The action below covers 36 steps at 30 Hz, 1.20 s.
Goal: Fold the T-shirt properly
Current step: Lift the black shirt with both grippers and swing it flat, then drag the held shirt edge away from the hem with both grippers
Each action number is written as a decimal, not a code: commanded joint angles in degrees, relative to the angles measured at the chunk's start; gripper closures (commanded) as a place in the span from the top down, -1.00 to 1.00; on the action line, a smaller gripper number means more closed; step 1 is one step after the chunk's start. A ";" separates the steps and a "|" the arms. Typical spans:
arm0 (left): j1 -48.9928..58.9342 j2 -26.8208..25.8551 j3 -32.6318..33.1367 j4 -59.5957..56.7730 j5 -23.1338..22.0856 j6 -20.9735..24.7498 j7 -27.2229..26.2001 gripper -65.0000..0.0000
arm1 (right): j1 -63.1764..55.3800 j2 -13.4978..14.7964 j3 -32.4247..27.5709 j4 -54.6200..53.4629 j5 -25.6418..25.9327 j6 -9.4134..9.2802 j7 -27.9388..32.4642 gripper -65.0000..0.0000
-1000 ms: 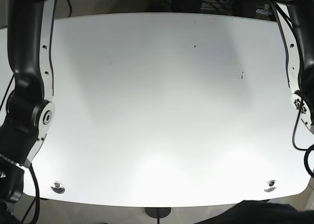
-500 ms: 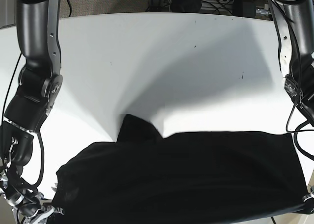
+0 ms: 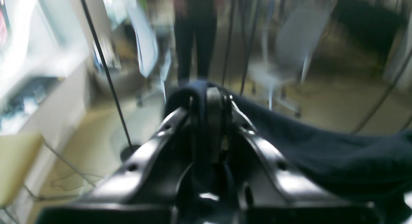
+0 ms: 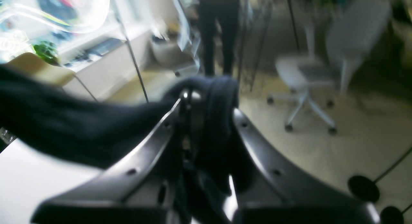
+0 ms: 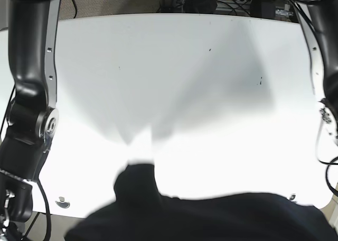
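Left wrist view shows the left gripper (image 3: 210, 101) clamped on a bunched edge of the dark navy cotton T-shirt (image 3: 338, 153); the right gripper (image 4: 209, 98) pinches another bunched edge, cloth trailing toward its partner. Between them the shirt hangs stretched crosswise over the near edge of the white worktop (image 5: 174, 93), one sleeve drooping near that edge's left part.

Left pincer (image 3: 210, 98) and right pincer (image 4: 206, 95) both clamped tight.
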 commanded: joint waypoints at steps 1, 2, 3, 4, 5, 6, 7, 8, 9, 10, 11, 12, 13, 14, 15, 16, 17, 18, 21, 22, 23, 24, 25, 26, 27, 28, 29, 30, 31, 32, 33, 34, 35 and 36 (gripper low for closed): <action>-0.06 -0.03 0.05 -0.24 0.89 -0.07 1.46 -1.00 | 0.74 0.32 0.10 0.97 -0.34 -0.26 -1.58 -0.94; -0.06 -0.12 -0.03 -0.16 0.80 -0.16 1.99 -1.00 | 0.74 0.67 0.54 3.17 -0.34 -0.26 -2.90 -0.94; -0.06 -0.29 -0.30 -0.16 0.80 -0.16 3.13 -1.00 | 0.74 1.20 1.77 5.72 -0.34 -0.26 -4.40 -0.94; -0.06 -1.08 -1.26 0.28 0.71 -0.69 4.45 -1.00 | 0.74 1.20 3.88 8.18 -0.34 -0.26 -5.63 -0.94; -0.06 -1.44 -3.02 1.51 0.71 -1.74 5.33 -1.00 | -1.14 0.94 5.55 10.64 -0.34 -0.26 -6.86 -0.94; 1.31 -1.44 -6.01 3.98 0.71 -2.80 6.03 -1.00 | -5.45 0.94 7.48 14.25 -0.34 -0.26 -8.70 -0.94; 5.00 -1.44 -7.86 6.00 0.71 -3.06 6.03 -1.00 | -8.52 0.94 8.27 16.62 -0.34 -0.26 -9.50 -0.94; 9.22 -1.44 -9.62 8.20 0.71 -3.15 6.03 -1.00 | -12.30 0.94 8.98 18.91 -0.34 -0.26 -9.76 -0.94; 13.97 -1.26 -11.29 10.75 0.71 -3.23 6.03 -1.00 | -16.88 0.94 9.59 21.63 -0.25 -0.26 -9.85 -0.94; 18.54 -1.17 -12.61 13.21 0.71 -3.23 6.03 -1.00 | -21.18 0.94 10.38 24.53 -0.25 -0.26 -9.85 -0.94; 22.76 -0.56 -13.84 15.32 0.71 -3.23 6.03 -1.00 | -25.75 0.85 11.26 27.17 -0.25 -0.26 -9.85 -0.94; 26.89 0.59 -15.15 17.60 0.71 -3.32 6.03 -1.00 | -30.41 0.85 12.49 29.19 -0.16 0.01 -9.85 -0.94; 31.11 1.73 -17.09 19.98 0.71 -3.41 6.03 -1.00 | -34.72 0.76 13.55 30.95 0.98 0.01 -9.85 -0.94; 36.04 2.70 -19.11 22.70 0.71 -3.76 6.03 -1.00 | -39.29 0.76 14.43 32.44 3.00 -0.08 -9.85 -0.94; 40.61 3.66 -20.96 25.16 0.71 -4.82 6.03 -1.00 | -44.04 0.76 15.30 33.76 5.29 -0.26 -9.85 -0.94; 44.65 4.72 -22.19 26.66 0.71 -5.78 5.86 -1.00 | -48.08 0.76 16.45 34.55 7.05 -0.26 -9.58 -0.94; 47.64 6.13 -22.89 27.62 0.71 -6.40 5.86 -1.00 | -51.07 0.76 17.24 34.64 8.10 -0.34 -9.50 -0.94; 50.45 7.27 -23.24 28.33 0.71 -6.93 5.77 -1.00 | -53.89 0.76 17.85 34.73 8.98 -0.34 -9.50 -0.94; 61.00 10.87 -26.06 34.75 0.71 -7.10 5.94 -1.00 | -65.31 -1.26 20.49 39.48 11.00 -0.34 -9.50 -0.94; 64.43 12.89 -26.32 37.65 0.71 -7.10 6.03 -1.00 | -68.83 -1.53 21.28 40.97 11.18 -0.34 -9.58 -0.94; 66.28 14.04 -26.32 39.76 0.71 -7.10 6.12 -1.00 | -71.03 -1.61 21.28 41.76 11.35 -0.34 -9.58 -0.94; 68.12 14.83 -26.41 42.39 0.71 -7.10 6.73 -1.00 | -73.31 -1.61 21.37 43.26 11.35 -0.34 -9.58 -0.94; 70.15 15.71 -26.58 45.56 0.71 -7.10 8.14 -1.00 | -75.78 -2.14 21.55 44.58 11.35 -0.34 -9.58 -0.94; 71.02 16.24 -26.41 46.97 0.71 -7.10 8.67 -1.00 | -76.39 -2.76 21.63 44.66 11.09 -0.34 -9.58 -0.94; 71.11 16.41 -26.41 47.76 0.71 -7.10 8.93 -1.00 | -76.74 -3.02 21.63 44.66 10.91 -0.34 -9.58 -0.94; 71.20 16.94 -26.50 48.20 0.71 -7.10 9.11 -1.00 | -76.83 -2.93 21.63 44.75 10.91 -0.34 -9.58 -0.94; 71.20 17.11 -26.67 48.20 0.80 -7.10 9.11 -1.00 | -76.92 -2.93 21.63 44.75 10.91 -0.34 -9.58 -0.94; 71.20 17.03 -26.67 47.93 0.80 -7.10 9.11 -1.00 | -76.83 -2.93 21.63 44.58 10.83 -0.34 -9.58 -0.94; 71.20 17.03 -26.67 48.11 0.89 -7.10 9.11 -1.00 | -76.83 -2.93 21.63 44.58 10.83 -0.34 -9.58 -0.94; 71.20 16.94 -26.67 48.20 0.89 -7.10 9.20 -1.00 | -76.83 -2.93 21.63 44.58 10.83 -0.34 -9.58 -0.94; 71.20 16.94 -26.67 48.20 0.89 -7.10 9.20 -1.00 | -76.83 -2.93 21.63 44.66 10.83 -0.34 -9.58 -0.94; 71.20 16.94 -26.67 48.28 0.89 -7.10 9.20 -1.00 | -76.92 -2.93 21.63 44.75 10.83 -0.34 -9.58 -0.94; 71.20 16.94 -26.67 48.37 0.89 -7.10 9.37 -1.00 | -76.92 -2.93 21.63 44.58 10.83 -0.34 -9.58 -0.94; 71.20 16.94 -26.67 48.28 0.89 -7.10 9.99 -1.00 | -77.01 -2.93 21.63 44.40 10.65 -0.34 -9.58 -0.94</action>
